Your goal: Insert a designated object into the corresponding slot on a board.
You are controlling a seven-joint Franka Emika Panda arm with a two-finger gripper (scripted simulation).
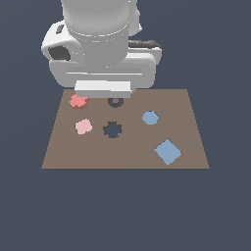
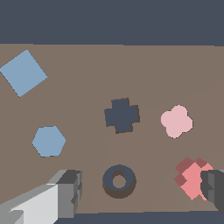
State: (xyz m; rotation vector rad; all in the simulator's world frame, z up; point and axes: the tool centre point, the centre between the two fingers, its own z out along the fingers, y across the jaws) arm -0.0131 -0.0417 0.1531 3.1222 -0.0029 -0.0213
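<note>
The coral-red lobed block (image 1: 78,101) lies on the brown board (image 1: 186,147) near its far corner, on the exterior view's left. The dark cross-like slot (image 1: 112,130) is empty at the board's middle. My gripper (image 2: 142,190) is open and holds nothing. In the wrist view, one finger (image 2: 70,192) is well clear of the red block (image 2: 191,177), and the other finger (image 2: 213,188) overlaps the block's edge. The slot (image 2: 122,114) lies ahead of the fingers. In the exterior view the arm's white hand (image 1: 103,73) hangs over the board's far edge and hides the fingers.
A dark ring-shaped piece (image 1: 115,102) with a brown centre sits between the fingers in the wrist view (image 2: 119,180). A pale pink lobed piece (image 1: 83,126), a blue hexagon (image 1: 150,117) and a blue square (image 1: 167,151) lie on the board.
</note>
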